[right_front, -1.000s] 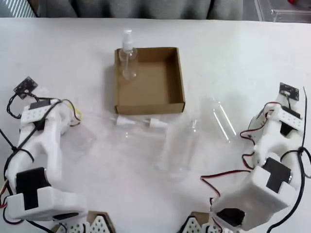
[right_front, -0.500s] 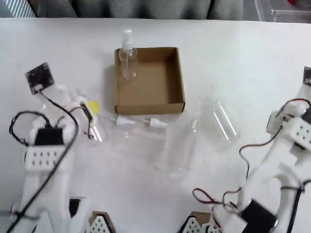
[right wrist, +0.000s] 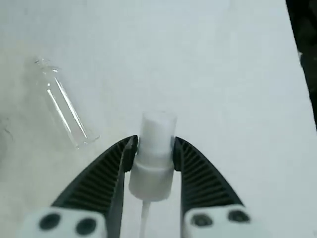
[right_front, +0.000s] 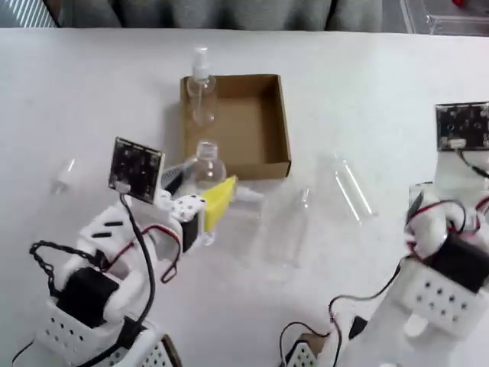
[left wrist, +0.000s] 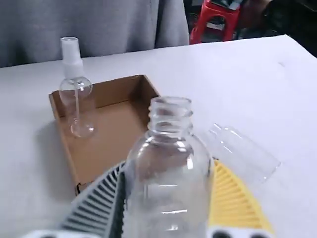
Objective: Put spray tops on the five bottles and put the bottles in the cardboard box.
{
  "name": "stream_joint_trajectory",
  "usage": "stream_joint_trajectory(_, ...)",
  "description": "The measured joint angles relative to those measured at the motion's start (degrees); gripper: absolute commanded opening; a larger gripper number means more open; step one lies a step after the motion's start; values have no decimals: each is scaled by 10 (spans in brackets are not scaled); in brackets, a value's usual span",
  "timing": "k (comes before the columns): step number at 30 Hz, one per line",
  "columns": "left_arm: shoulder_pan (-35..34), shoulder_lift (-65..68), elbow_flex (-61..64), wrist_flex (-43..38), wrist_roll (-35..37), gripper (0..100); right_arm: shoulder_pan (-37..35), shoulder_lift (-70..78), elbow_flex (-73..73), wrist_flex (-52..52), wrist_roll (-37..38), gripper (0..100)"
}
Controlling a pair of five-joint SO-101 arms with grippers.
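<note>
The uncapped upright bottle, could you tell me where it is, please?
High view: the uncapped bottle is held upright in the left hand, left of centre, just in front of the cardboard box's near wall.

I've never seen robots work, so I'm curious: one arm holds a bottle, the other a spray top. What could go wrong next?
The spray top in the right gripper trails a thin tube; if it misses the narrow neck of the open bottle, it may bend. The left gripper pinches that smooth bottle from two sides, so pushing down might tip it. A sweeping arm could roll the lying bottle.
</note>
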Motion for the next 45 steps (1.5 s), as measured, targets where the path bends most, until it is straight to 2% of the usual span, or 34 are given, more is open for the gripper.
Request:
stream_joint_trajectory(5, 21, 10, 0, -7, -2, 24, -4, -101, -23, 23, -69, 16)
stream_joint_trajectory(8, 22, 10, 0, -7, -5, 22, -34, -131, -33, 11, -115, 21)
stream_joint_trajectory(15, 23, -54, 40, -11, -113, 22, -156, -85, -22, -159, -221, 17)
stream_joint_trajectory(19, 22, -98, 83, -11, -124, 23, -196, -78, -20, -229, -233, 17)
stream_joint_trajectory(21, 24, -112, 105, -11, -124, 22, -238, -90, -21, -263, -246, 17)
stream_joint_trajectory(27, 23, -147, 164, -57, -124, 22, -364, -120, -19, -384, -367, 16)
stream_joint_trajectory(32, 23, -193, 216, -104, -124, 22, -397, -161, 8, -494, -453, 16)
stream_joint_trajectory(37, 22, -260, 246, -118, -124, 22, -398, -200, 83, -607, -546, 16)
stream_joint_trajectory(41, 22, -308, 263, -122, -124, 22, -404, -229, 144, -661, -565, 16)
stream_joint_trajectory(45, 22, -326, 301, -171, -124, 22, -469, -238, 171, -671, -567, 16)
